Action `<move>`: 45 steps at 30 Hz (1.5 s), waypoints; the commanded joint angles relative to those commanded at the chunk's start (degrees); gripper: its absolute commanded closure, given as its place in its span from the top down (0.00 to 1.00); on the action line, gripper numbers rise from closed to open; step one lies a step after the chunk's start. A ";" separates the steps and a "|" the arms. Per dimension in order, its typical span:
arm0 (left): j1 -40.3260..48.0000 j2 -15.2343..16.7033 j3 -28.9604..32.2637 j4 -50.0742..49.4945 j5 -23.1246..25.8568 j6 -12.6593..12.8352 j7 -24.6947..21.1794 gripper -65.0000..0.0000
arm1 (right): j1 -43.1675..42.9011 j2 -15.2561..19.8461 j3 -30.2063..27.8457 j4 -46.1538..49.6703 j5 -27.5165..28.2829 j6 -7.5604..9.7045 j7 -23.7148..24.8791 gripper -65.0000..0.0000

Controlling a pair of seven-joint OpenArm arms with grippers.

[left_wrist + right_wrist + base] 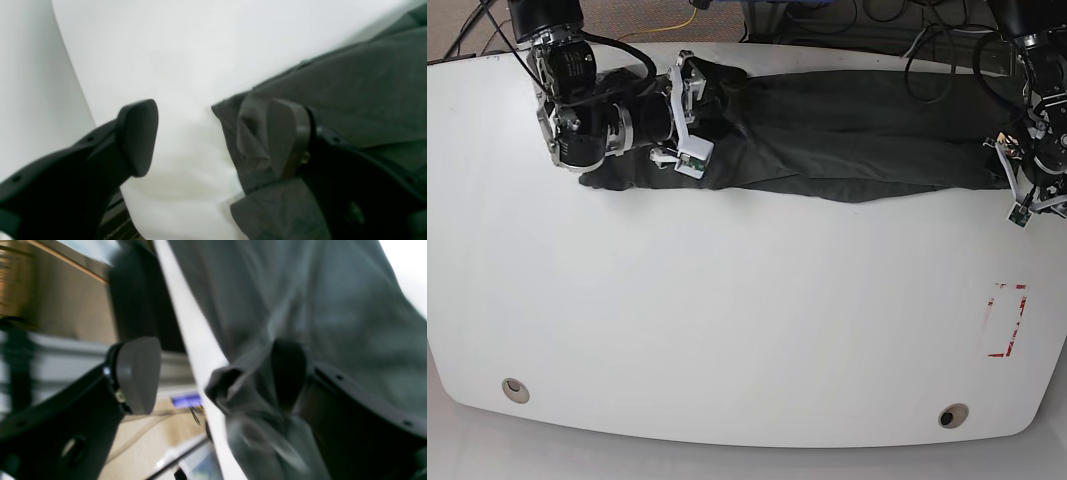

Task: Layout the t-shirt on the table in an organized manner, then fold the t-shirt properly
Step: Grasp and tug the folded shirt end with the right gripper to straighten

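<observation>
The dark grey t-shirt (847, 135) lies stretched in a long wrinkled band along the far edge of the white table (727, 300). My right gripper (693, 115) is at the band's left end and stands open. In the right wrist view a bunched corner of the t-shirt (227, 386) sits between the spread fingers, near the table (196, 340) edge. My left gripper (1019, 180) is at the band's right end, also open. In the left wrist view one finger (287, 136) rests over the t-shirt (350, 100) edge, and the other finger (138, 136) hangs over bare table (166, 50).
A red tape rectangle (1007, 320) marks the table at the right. Two round grommet holes (515, 389) (953, 414) sit near the front edge. Cables (867, 15) run behind the far edge. The right wrist view shows floor beyond the table's edge.
</observation>
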State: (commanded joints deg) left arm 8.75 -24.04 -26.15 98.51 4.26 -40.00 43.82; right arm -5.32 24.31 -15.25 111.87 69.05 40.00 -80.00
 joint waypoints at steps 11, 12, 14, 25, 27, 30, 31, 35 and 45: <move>-0.35 0.00 0.00 0.00 0.00 0.00 0.09 0.71 | 1.76 0.79 -4.48 0.00 0.00 0.00 0.00 0.74; -0.35 -0.09 0.00 0.09 0.00 0.00 0.09 0.71 | 2.02 1.05 -3.96 0.00 0.00 0.00 0.00 0.74; -0.35 -0.26 0.00 0.79 0.00 0.00 0.09 0.71 | 3.08 1.49 -1.76 0.00 -0.09 0.00 0.00 0.74; -0.44 1.05 0.00 7.82 -0.88 0.00 -0.09 0.69 | 6.42 1.85 13.71 -0.18 -0.53 0.00 0.22 0.74; -0.44 1.76 0.00 9.41 -1.76 0.00 -0.09 0.64 | 6.15 2.02 15.82 -0.18 -1.23 0.00 1.19 0.73; -0.26 2.64 0.00 11.87 -2.73 0.00 -0.09 0.55 | 4.48 2.02 18.64 0.00 -4.57 0.00 3.03 0.60; -0.18 3.08 0.00 12.57 -2.73 0.00 -0.09 0.52 | 3.96 2.02 19.34 0.09 -6.15 0.00 3.65 0.54; 0.09 4.75 -0.09 14.33 -2.64 0.00 -0.09 0.47 | 1.67 1.93 20.40 1.32 -10.64 0.00 6.90 0.23; 3.34 8.88 -5.80 14.33 -2.37 0.00 -0.09 0.28 | -6.86 1.93 20.31 3.08 -18.90 0.00 12.70 0.02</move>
State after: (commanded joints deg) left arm 12.09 -15.16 -31.96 112.84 1.89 -40.00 43.74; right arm -12.18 26.24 5.05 114.95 50.15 40.00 -67.30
